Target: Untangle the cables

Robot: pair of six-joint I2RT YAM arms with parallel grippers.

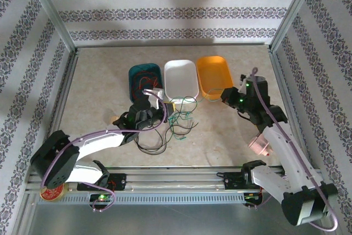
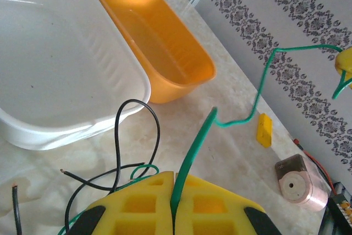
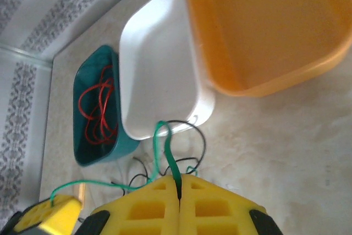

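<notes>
A green cable [image 1: 186, 100] is stretched between my two grippers, just in front of the white tray [image 1: 181, 65]. My left gripper [image 2: 175, 175] is shut on one stretch of it [image 2: 193, 147]. Its other stretch [image 3: 170, 160] is pinched in my right gripper [image 3: 179, 179], which is shut as well. In the top view the left gripper [image 1: 157, 98] hangs near the teal tray [image 1: 134, 72] and the right gripper [image 1: 224, 96] near the orange tray [image 1: 214, 61]. Black cables [image 1: 154, 142] and more green wire [image 1: 181, 125] lie tangled on the table below. A red cable [image 3: 96, 105] is coiled inside the teal tray [image 3: 88, 155].
Teal, white and orange trays stand side by side toward the back of the table. A small yellow block [image 2: 264, 130] lies on the table near a pinkish cylinder [image 2: 300, 182]. A roll of tape [image 1: 53, 193] sits at the near left by the rail. Patterned walls enclose the table.
</notes>
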